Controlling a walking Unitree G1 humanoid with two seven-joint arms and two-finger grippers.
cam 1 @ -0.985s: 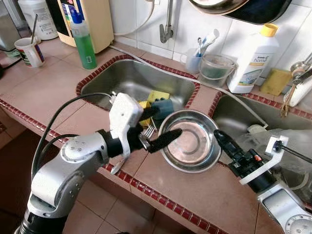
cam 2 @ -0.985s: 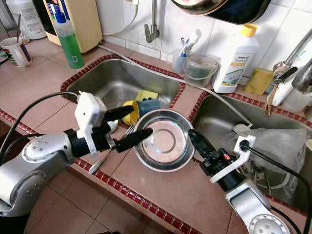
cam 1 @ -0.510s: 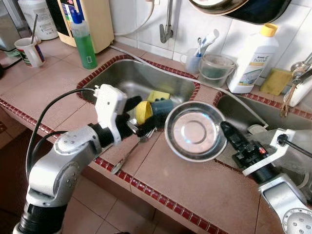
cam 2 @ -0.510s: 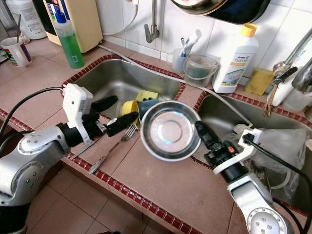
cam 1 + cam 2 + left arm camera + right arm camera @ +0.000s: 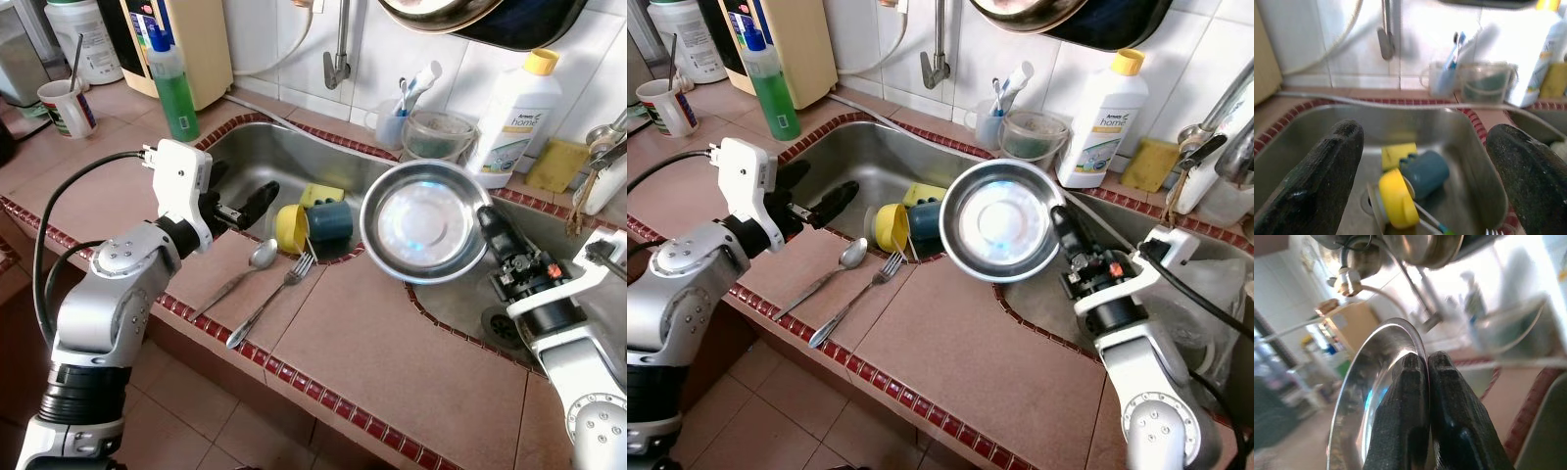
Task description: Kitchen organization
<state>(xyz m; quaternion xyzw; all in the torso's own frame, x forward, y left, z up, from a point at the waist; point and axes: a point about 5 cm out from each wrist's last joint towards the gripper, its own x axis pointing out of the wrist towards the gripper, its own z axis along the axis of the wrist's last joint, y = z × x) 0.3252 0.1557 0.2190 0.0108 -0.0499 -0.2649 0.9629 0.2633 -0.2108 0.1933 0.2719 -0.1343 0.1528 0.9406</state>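
Bowl (image 5: 426,221), tilted at frame centre, pinched at its rim by right gripper (image 5: 487,223); left gripper (image 5: 245,199) spread wide, empty, above sink (image 5: 294,157).

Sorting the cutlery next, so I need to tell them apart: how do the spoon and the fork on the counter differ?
The spoon ends in a rounded bowl; the fork ends in tines. The spoon lies nearer the left gripper, the fork nearer the yellow cup. The fork's handle reaches closer to the counter's edge. Both are bare metal, lying flat and roughly parallel on the tiles, untouched by either gripper.
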